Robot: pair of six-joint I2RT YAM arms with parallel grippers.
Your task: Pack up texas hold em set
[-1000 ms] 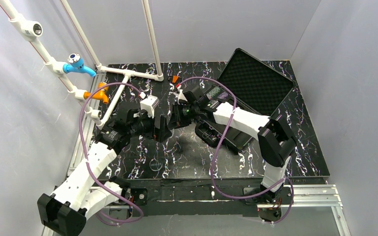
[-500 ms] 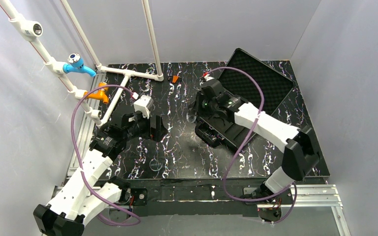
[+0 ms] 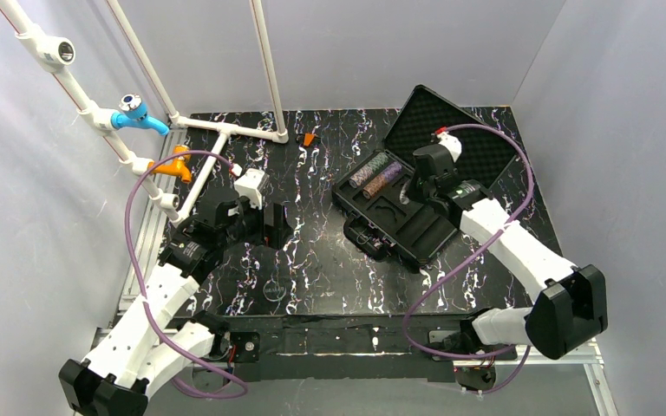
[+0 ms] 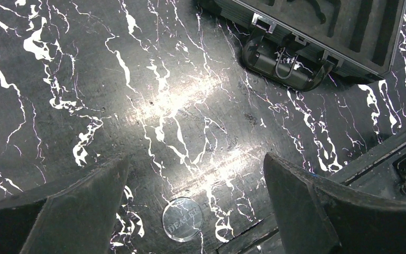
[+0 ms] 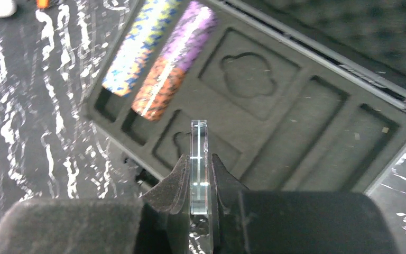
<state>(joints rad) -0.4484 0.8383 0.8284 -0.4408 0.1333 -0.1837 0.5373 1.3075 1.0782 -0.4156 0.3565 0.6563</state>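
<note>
The right gripper (image 5: 199,168) pinches a clear disc (image 5: 199,138) on its edge over the tray of the open black case (image 3: 427,236) – a small moulded recess (image 5: 176,138) lies right ahead of its fingertips, beside the chip rows (image 5: 158,58) – while the left gripper (image 4: 194,159), spread wide, hovers well apart over the table (image 3: 312,178).

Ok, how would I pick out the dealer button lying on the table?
Take the black marbled table and follow its near edge, left of centre. The dealer button lies flat there, apart from the open case. It is a clear disc marked DEALER, unlike the coloured chip stacks inside the case.
</note>
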